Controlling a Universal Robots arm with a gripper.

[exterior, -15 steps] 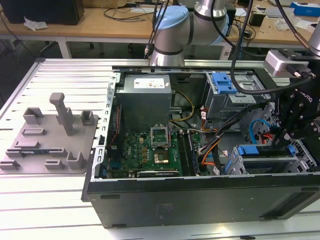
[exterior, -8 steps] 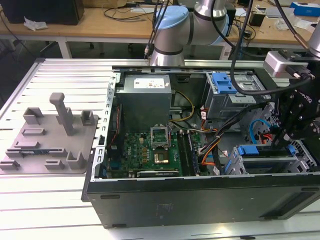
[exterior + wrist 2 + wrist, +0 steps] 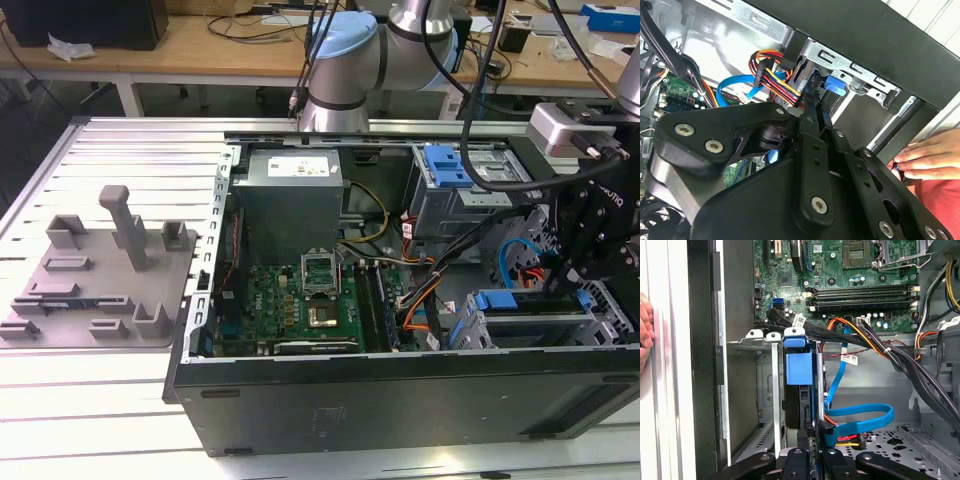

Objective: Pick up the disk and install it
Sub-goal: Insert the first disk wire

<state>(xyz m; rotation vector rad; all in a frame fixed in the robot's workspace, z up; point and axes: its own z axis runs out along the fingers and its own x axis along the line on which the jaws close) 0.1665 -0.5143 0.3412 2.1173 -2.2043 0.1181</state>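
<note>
The disk point(image 3: 801, 371) stands on edge in the metal drive cage point(image 3: 756, 335) at the front corner of the open computer case, its bright blue carrier facing the first wrist view. My gripper point(image 3: 809, 434) reaches down onto the disk's dark edge, its two black fingers point(image 3: 811, 131) drawn close together on it. In the second wrist view the blue carrier point(image 3: 834, 84) shows just beyond the gripper point(image 3: 814, 107). In the exterior view the gripper point(image 3: 578, 272) hangs over the cage at the exterior view's right, beside the blue carrier point(image 3: 497, 300).
Blue data cables point(image 3: 860, 420) and bundled power wires point(image 3: 890, 352) run close beside the cage. A person's hand point(image 3: 930, 157) shows beyond the case's outer wall. The motherboard point(image 3: 300, 300) fills the case's middle. A grey fixture plate point(image 3: 95, 270) lies at the exterior view's left.
</note>
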